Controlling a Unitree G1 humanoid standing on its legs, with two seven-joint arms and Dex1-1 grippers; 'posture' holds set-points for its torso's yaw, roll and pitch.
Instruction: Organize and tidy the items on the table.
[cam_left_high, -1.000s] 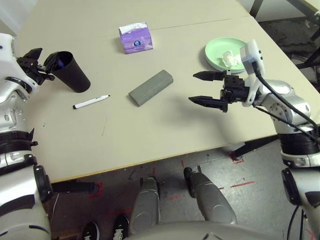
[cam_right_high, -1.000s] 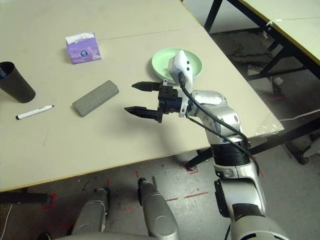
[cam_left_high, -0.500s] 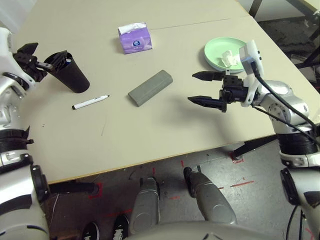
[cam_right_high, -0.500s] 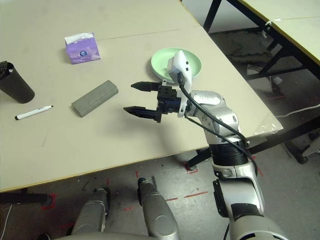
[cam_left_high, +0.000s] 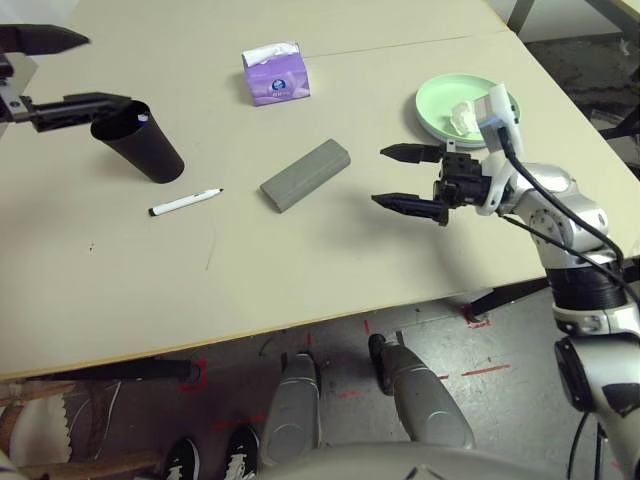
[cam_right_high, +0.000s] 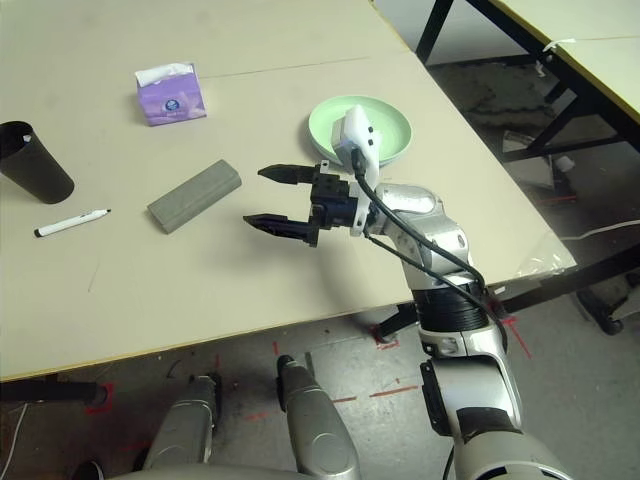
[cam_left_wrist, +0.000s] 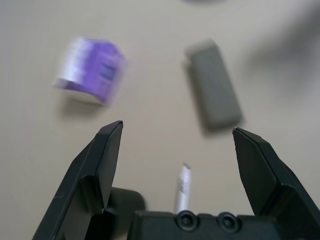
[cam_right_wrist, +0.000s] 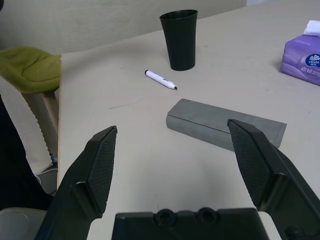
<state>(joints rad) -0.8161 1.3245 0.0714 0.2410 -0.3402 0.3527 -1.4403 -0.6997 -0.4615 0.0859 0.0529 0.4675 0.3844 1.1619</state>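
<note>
A black cup (cam_left_high: 140, 140) stands upright at the table's far left, with a small pale speck at its rim. My left gripper (cam_left_high: 108, 68) hangs open just above and left of the cup, apart from it. Right of the cup lies a white marker (cam_left_high: 185, 203) with a black cap, and past it the grey glasses case (cam_left_high: 305, 175). A green plate (cam_left_high: 440, 95) at the right holds the crumpled white tissue (cam_left_high: 462, 115). My right gripper (cam_left_high: 380, 176) is open and empty, hovering right of the case. The right wrist view shows the case (cam_right_wrist: 225, 125), marker (cam_right_wrist: 160, 80) and cup (cam_right_wrist: 180, 40).
A purple tissue pack (cam_left_high: 275, 75) sits at the back, near a thin seam in the table (cam_left_high: 300, 270). The table's front edge runs well below the marker and my right gripper. A yellow-green cushion (cam_right_wrist: 30, 67) lies beyond the front edge. Another table (cam_right_high: 590, 40) stands at the right.
My left gripper has drawn up and back from the cup's rim, and the cup stays standing. The right arm has hardly moved. The camera has shifted slightly.
</note>
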